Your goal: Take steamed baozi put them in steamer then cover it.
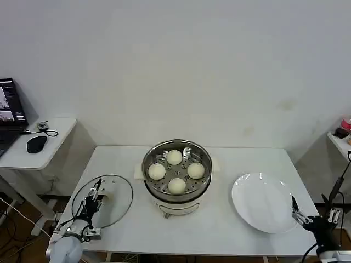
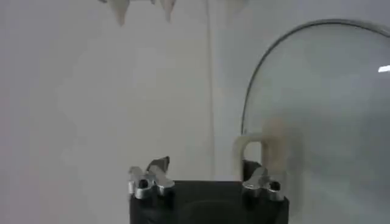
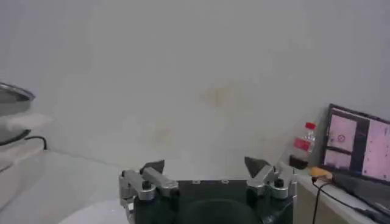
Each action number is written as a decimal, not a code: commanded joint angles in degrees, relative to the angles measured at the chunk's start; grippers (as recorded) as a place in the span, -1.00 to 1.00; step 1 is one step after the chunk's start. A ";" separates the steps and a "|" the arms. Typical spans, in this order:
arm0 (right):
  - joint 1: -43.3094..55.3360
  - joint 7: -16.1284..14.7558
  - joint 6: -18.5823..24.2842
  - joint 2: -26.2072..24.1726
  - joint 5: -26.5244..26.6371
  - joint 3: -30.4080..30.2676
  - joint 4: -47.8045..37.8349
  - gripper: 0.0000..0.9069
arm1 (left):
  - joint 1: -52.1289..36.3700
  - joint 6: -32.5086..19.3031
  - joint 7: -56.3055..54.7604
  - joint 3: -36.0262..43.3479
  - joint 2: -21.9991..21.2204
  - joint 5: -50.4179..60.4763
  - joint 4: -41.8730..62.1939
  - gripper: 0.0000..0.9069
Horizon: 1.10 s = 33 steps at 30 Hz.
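With 4 buns [image 1: 174,157] already in the steamer [image 1: 176,194], we judged the glass lid [image 1: 116,203], flat on the table beside it, fragile and slippery, best taken by its handle [image 2: 263,152], near the open left gripper [image 2: 207,173].

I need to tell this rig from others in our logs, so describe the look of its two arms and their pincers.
Left pincer: black body, silver metal fingers with dark tips, thin cables along it, on a rounded pale grey arm segment. Right pincer: the same black block with silver fingers, black cabling behind it, and a pale grey segment beneath.
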 commanded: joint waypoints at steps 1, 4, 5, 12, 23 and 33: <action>0.22 -0.04 -0.21 0.29 -0.35 -1.01 0.17 1.00 | -0.96 -0.64 -0.93 -0.44 -0.05 0.29 0.90 -1.00; 0.32 -0.02 -0.26 0.23 -0.37 -1.33 0.25 1.00 | -0.45 -1.10 -1.43 -1.01 0.01 0.30 0.24 -1.00; 0.40 -0.03 -0.23 0.23 -0.39 -1.39 0.24 1.00 | -0.18 -1.43 -2.07 -1.32 -0.08 0.53 -0.09 -1.00; 0.49 0.00 -0.13 0.28 -0.69 -1.96 0.36 1.00 | 1.13 -2.83 -5.01 -3.24 -0.48 1.74 -1.62 -1.00; 0.66 -0.24 -0.05 0.17 -0.94 -2.55 0.81 1.00 | 6.79 4.48 -4.57 -7.54 0.41 1.60 -15.62 -1.00; 0.83 -1.23 0.23 0.16 -1.87 -2.82 0.28 1.00 | 9.37 13.12 4.36 -9.72 5.71 -9.51 -29.74 -1.00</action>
